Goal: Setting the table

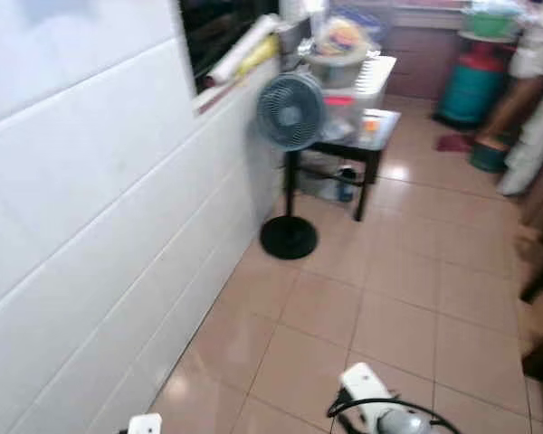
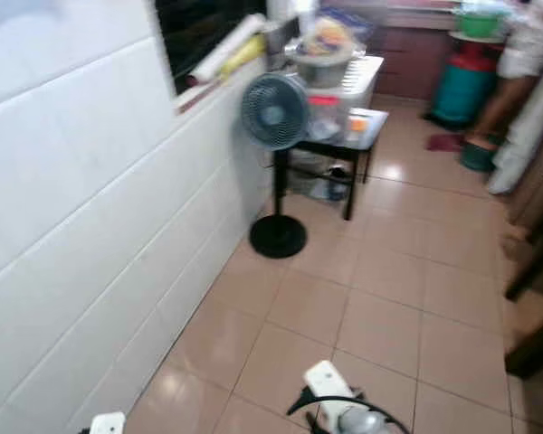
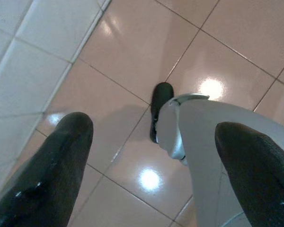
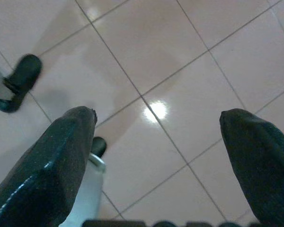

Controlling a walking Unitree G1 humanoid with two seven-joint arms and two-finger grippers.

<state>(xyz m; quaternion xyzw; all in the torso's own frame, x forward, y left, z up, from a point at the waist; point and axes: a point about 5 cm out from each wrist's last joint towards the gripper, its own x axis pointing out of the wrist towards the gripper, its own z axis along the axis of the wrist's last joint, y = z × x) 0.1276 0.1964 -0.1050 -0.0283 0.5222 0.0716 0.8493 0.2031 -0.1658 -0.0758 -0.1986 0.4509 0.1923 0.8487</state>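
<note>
Left eye view is soft with blur: a white tiled wall runs down the robot's left side, and pinkish floor tiles stretch ahead to a standing fan on a round black base, just beside the wall. Right behind the fan stands a small dark table piled with clutter, among it a pot-like vessel and something orange, too smeared to name. At the far right a person is cut off by the frame edge, near a teal cylinder with a green basin on top. Pieces of the robot's own body poke in at the lower edge, cropped. Left wrist view shows the left gripper with its two black fingers spread wide apart over floor tiles, empty, the robot's silver leg and black foot below. Right wrist view shows the right gripper likewise splayed, holding nothing, above bare tiles.
</note>
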